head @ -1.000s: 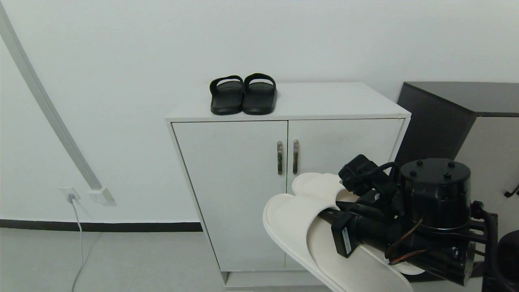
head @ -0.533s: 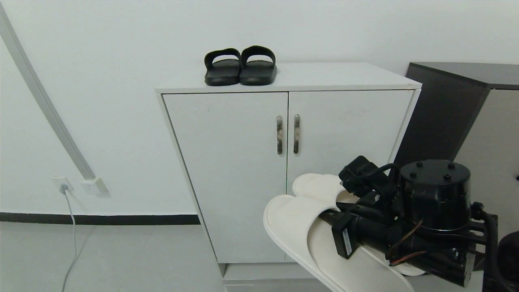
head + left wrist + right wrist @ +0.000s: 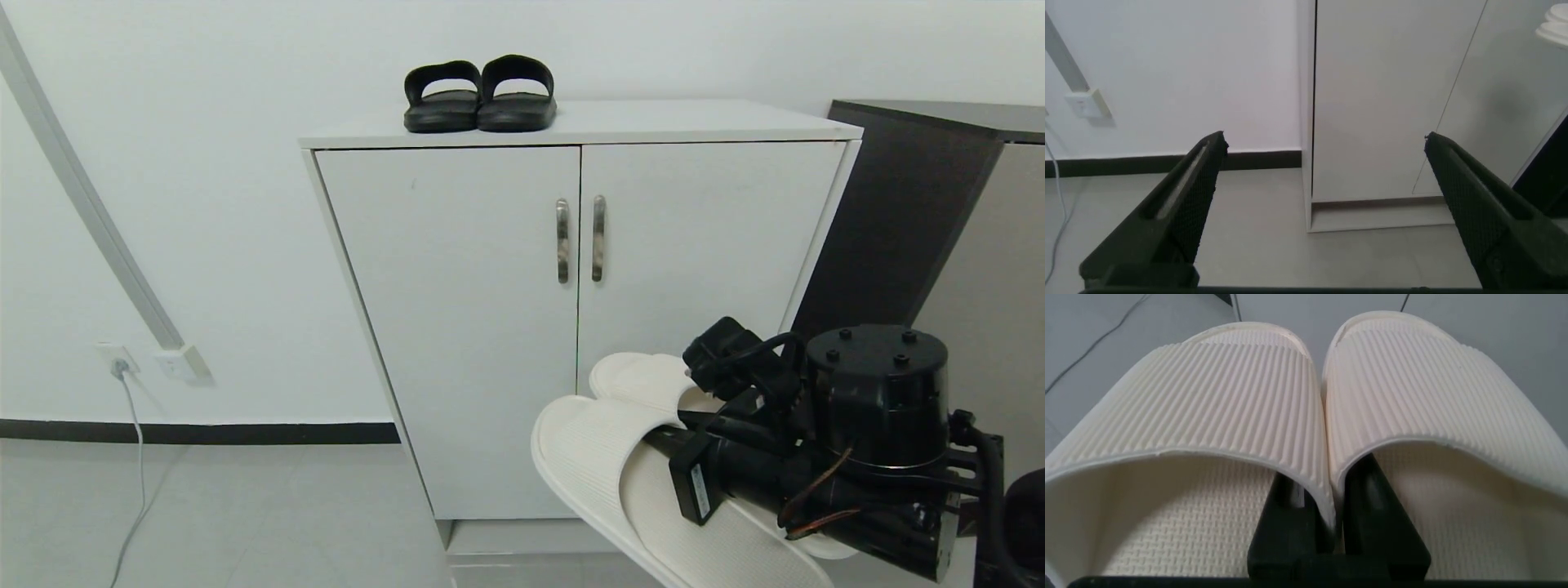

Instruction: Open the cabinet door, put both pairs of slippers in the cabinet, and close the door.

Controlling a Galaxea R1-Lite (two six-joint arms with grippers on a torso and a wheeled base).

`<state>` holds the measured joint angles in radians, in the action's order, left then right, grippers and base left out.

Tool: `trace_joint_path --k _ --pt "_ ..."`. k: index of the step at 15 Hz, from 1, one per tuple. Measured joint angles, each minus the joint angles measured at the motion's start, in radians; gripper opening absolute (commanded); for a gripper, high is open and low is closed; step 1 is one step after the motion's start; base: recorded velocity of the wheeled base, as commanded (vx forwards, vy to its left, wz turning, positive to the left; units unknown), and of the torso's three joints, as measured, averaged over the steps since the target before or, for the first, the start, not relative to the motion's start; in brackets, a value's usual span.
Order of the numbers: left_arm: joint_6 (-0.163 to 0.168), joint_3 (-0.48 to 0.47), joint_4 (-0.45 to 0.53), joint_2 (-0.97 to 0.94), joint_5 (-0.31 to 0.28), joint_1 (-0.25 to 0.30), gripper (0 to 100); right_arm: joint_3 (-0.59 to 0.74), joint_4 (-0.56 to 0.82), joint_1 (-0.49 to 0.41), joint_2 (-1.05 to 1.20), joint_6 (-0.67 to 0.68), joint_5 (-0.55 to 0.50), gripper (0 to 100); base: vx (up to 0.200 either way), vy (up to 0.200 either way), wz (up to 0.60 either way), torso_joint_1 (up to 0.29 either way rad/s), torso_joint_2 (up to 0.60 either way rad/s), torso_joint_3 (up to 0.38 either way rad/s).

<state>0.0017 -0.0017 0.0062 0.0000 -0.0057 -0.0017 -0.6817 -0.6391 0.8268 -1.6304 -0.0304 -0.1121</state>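
Right wrist view: my right gripper (image 3: 1327, 508) was clamped on the white slippers (image 3: 1233, 400), one finger (image 3: 1290, 531) slid under each ribbed strap, so the two inner strap walls were pinched together between them. In the head view that same right gripper (image 3: 682, 437) held the white slippers (image 3: 596, 457) side by side, toes tilted up toward the cabinet (image 3: 457, 327) and just in front of its right door (image 3: 702, 245), low down. My left gripper (image 3: 1323, 140) stood spread wide with nothing between its fingers, aimed at the cabinet (image 3: 1388, 98) foot and the floor (image 3: 1257, 220) beside it.

Both doors were shut, the two metal handles (image 3: 580, 239) side by side at the middle seam. The black slippers (image 3: 480, 94) sat as a pair on the cabinet top, toward its left end.

Against the earlier frames the whole head view had shifted: cabinet, wall socket (image 3: 114, 359) and the dark unit (image 3: 898, 229) to the right all sat higher in the picture, so the camera had moved, not the things. My arm and its load held the same spot.

My fingertips were hidden under the straps, the heels of the white slippers were cut off at the lower edge, and the closed doors hid the cabinet's inside
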Motion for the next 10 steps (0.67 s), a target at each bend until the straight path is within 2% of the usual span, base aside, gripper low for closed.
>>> trace_joint_path --k 7,10 --pt "0.001 0.000 0.000 0.000 -0.001 0.000 100 0.004 0.000 0.000 0.000 0.000 -0.002 0 0.000 0.000 0.00 0.000 0.00 0.000" --pt "0.017 -0.004 0.001 0.007 0.024 0.002 100 0.009 0.003 0.000 0.001 -0.022 -0.001 0 0.000 0.000 0.00 -0.002 0.16 0.105"
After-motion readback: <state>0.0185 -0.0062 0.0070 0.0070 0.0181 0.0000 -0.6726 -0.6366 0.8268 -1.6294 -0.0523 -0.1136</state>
